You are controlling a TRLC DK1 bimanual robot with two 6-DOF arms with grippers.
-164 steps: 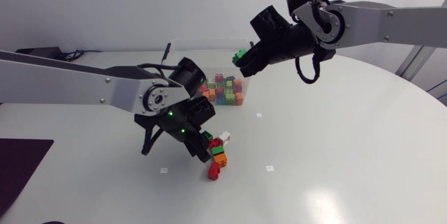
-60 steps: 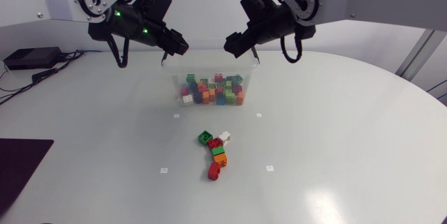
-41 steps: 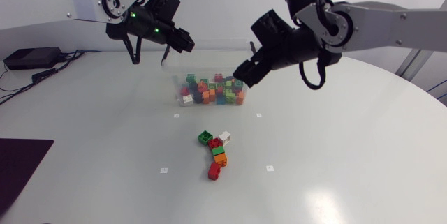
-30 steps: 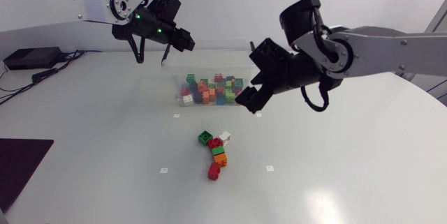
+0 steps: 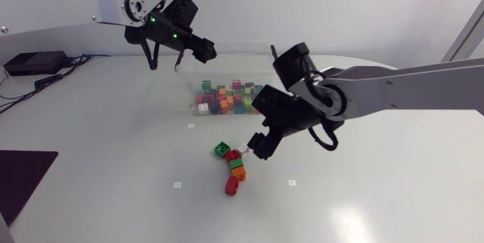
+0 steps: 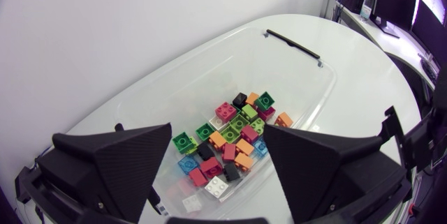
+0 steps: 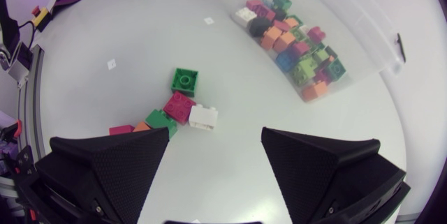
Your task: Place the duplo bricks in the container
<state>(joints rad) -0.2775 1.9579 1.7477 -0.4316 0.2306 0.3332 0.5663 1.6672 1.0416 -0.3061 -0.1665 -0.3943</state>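
- Since some loose bricks (image 5: 235, 166) lie on the tabletop (image 5: 378, 190) outside the container (image 5: 190, 95), the step in hand looks to be a pick by the right end effector (image 5: 257, 146). Seen from above, it hangs low just at three o'clock of the white brick (image 5: 243, 147), and the green brick (image 5: 221, 150) lies on that brick's nine o'clock side.
- Also from above, the container sits at twelve o'clock from the loose bricks, well apart from them. The left end effector (image 5: 203, 52) hovers over the container's ten o'clock corner.
- From the left wrist, the left end effector (image 6: 218, 137) has its fingers spread wide and holds nothing. The container (image 6: 307, 77) lies below and ahead of it, with sorted bricks (image 6: 241, 130) heaped inside.
- From the right wrist, the right end effector (image 7: 215, 137) is also spread wide and empty. Taking twelve as straight ahead, the white brick (image 7: 203, 116) lies just ahead of the gap at about eleven o'clock. A dark red brick (image 7: 179, 105) seems to touch it, and the green brick (image 7: 185, 81) lies a little beyond. The container (image 7: 377, 49) is farther off at about one o'clock.
- To do this step well, I would centre the gap over one brick, and the white one is nearest. The wrist should turn so the fingers meet two flat sides. A straight descent would avoid nudging the dark red neighbour, with the squeeze coming only once both fingers flank the brick.
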